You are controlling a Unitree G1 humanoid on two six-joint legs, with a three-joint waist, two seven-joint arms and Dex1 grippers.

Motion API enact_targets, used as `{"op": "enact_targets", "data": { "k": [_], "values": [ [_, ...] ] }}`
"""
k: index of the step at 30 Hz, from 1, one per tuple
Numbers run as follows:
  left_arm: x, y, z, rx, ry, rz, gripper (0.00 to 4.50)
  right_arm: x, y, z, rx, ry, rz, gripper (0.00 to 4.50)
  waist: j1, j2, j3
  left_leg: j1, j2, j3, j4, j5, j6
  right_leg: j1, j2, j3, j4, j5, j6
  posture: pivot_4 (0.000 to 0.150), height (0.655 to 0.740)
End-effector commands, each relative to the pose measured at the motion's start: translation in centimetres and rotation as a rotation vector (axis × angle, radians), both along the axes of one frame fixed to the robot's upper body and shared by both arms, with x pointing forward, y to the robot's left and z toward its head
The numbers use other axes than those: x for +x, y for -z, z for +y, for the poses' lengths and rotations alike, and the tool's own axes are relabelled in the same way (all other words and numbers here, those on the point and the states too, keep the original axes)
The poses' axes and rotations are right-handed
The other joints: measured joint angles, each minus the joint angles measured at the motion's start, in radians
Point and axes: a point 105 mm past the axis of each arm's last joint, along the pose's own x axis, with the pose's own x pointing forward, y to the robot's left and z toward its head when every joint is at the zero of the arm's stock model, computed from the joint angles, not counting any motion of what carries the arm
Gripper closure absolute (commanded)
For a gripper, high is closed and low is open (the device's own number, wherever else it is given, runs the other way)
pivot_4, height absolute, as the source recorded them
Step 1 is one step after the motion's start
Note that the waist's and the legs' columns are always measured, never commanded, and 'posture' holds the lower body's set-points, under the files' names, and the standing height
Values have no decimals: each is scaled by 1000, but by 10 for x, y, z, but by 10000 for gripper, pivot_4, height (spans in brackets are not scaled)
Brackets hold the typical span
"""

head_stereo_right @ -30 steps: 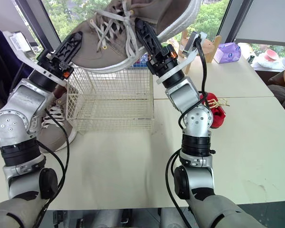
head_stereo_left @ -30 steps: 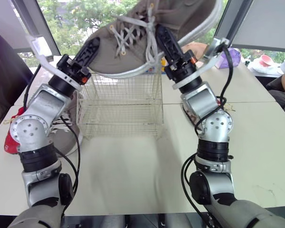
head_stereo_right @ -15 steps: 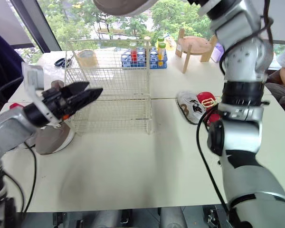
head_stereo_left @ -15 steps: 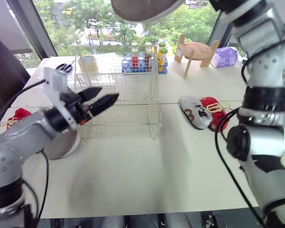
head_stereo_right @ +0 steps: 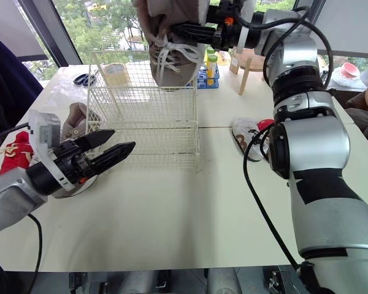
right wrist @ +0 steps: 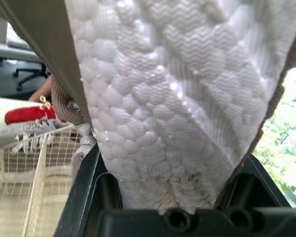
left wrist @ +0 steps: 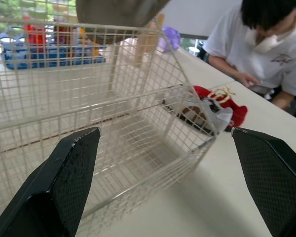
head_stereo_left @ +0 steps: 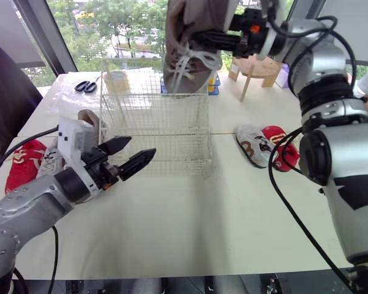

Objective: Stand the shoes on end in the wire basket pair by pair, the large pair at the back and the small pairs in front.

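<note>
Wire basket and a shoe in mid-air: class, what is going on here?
The right gripper, jaws shut on the large grey shoe, holds it above the wire basket, which has no shoes in it. The left gripper hovers by the basket's front left, jaws open and empty. The other large shoe lies left of the basket, two odd small shoes to its right.

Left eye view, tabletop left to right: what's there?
Red shoe → wire basket → white small shoe → red small shoe. Left end effector and the held large shoe overlap the basket, so skipped.
</note>
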Motion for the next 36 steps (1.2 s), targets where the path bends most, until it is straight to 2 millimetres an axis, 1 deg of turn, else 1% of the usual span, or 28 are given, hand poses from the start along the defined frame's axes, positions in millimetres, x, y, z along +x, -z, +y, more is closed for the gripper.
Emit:
{"op": "enact_targets", "data": {
  "k": [1,3,5,7,9,10,11,12,18,23,26,27,29,31,32,34,35,36],
  "values": [
    [0,-8,-3,-14,-5,-54,1152,-5,-10,9,-53,-4,-53,28300,0,0,0,0,0,0,0,0,0,0,0,0,0,0,0,1500,7400],
    [2,-7,-3,-22,-9,-55,1152,6,7,13,-151,65,-61,28300,0,0,0,0,0,0,-1,0,-1,0,0,0,0,0,0,1500,7400],
    [10,-1,1,-12,-62,-43,1152,12,10,16,-139,107,-48,28300,2,0,0,0,0,0,-1,0,-1,0,0,0,0,0,-1,1500,7400],
    [16,6,5,7,-112,-28,1152,13,9,17,-110,110,-34,28300,5,0,0,0,-1,-1,-1,1,-1,1,-1,-1,0,-1,-2,1500,7400],
    [15,8,2,17,-96,-30,628,15,9,17,-79,118,-15,17790,6,0,0,0,-1,-2,-1,1,-2,1,-1,-1,-1,-1,-3,1500,7400],
    [15,7,1,17,-91,-34,628,16,10,16,-78,123,-10,13738,5,0,0,-1,-1,-2,-1,1,-2,0,-1,-1,-1,0,-2,1500,7400],
    [16,6,0,14,-90,-39,628,18,9,15,-67,143,-7,8366,3,0,0,-1,-1,-2,-1,1,-2,0,-1,-1,-2,1,-1,1500,7400],
    [16,5,1,12,-94,-45,628,20,7,12,-48,168,-10,1594,2,0,0,-2,-1,-1,-1,2,-4,-1,-1,-1,-2,1,-1,1500,7400],
    [18,3,1,3,-101,-54,628,22,-3,-5,17,213,2,1594,0,0,0,-1,-1,-2,-3,2,-3,-1,0,-1,-2,1,0,1500,7400],
    [23,-8,14,-48,-148,-67,628,23,-7,-35,46,267,-3,1594,2,0,0,-1,-1,-2,-3,2,-3,-1,0,-1,-2,1,0,1500,7400],
    [22,-27,35,-126,-201,-87,628,16,-14,-59,95,257,-10,1594,3,0,0,-1,-1,-2,-3,2,-3,-1,0,-1,-2,1,0,1500,7400],
    [20,-34,41,-144,-206,-102,314,14,-17,-65,115,251,-18,376,3,0,0,-1,-1,-2,-3,2,-3,-1,0,-1,-2,1,0,1500,7400],
    [21,-45,61,-149,-268,-109,314,4,-21,-75,124,198,-23,376,2,0,0,-1,-1,-2,-3,2,-3,-1,0,-1,-2,1,0,1500,7400],
    [31,-53,90,-111,-406,-102,314,-6,-21,-79,103,134,-18,376,1,0,0,-1,-1,-2,-3,2,-3,-1,0,-1,-2,1,0,1500,7400],
    [37,-55,105,-76,-483,-87,314,-15,-18,-77,64,67,-9,376,-1,0,0,0,-1,-2,-3,2,-3,-1,0,-1,-2,1,0,1500,7400],
    [52,-54,131,2,-600,-33,314,-41,-8,-65,-17,-109,10,376,-1,0,0,0,-1,-1,-3,2,-2,0,2,-1,-1,1,0,1500,7400],
    [61,-50,140,49,-629,17,314,-56,-4,-53,-20,-189,13,376,1,-1,-1,2,-1,-2,-4,2,-2,2,3,-1,-1,1,0,1500,7400],
    [69,-40,148,97,-641,94,314,-72,-1,-41,-3,-262,37,376,0,1,0,2,0,-4,-3,2,-2,3,5,-3,-1,1,0,1500,7400]
  ]
}}
